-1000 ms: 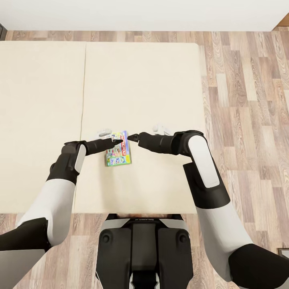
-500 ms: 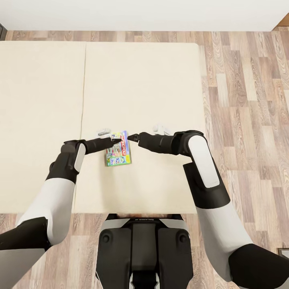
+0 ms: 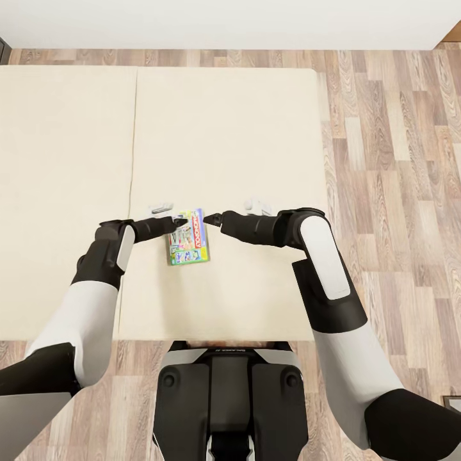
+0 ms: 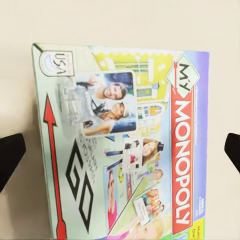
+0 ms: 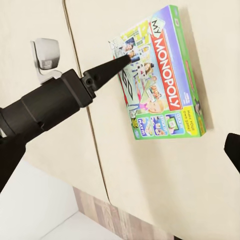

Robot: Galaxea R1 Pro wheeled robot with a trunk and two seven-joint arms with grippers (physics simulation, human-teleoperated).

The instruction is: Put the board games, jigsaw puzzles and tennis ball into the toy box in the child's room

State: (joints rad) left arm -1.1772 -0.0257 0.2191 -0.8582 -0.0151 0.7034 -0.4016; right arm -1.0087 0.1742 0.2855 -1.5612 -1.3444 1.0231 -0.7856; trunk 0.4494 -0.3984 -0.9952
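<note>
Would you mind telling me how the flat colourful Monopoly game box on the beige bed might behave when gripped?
The flat colourful Monopoly game box looks rigid, so it probably won't flop. Its glossy-looking lid may slip. Lying flat on the soft beige bed, its edges may be hard to get under.

bare bed around board game

Bright, even, flat light throughout, with no glare. Shadows are faint and soft: a thin one hugs the game on the bed. The head view is sharp; the left wrist close-up looks slightly soft, its print blurry.
</note>
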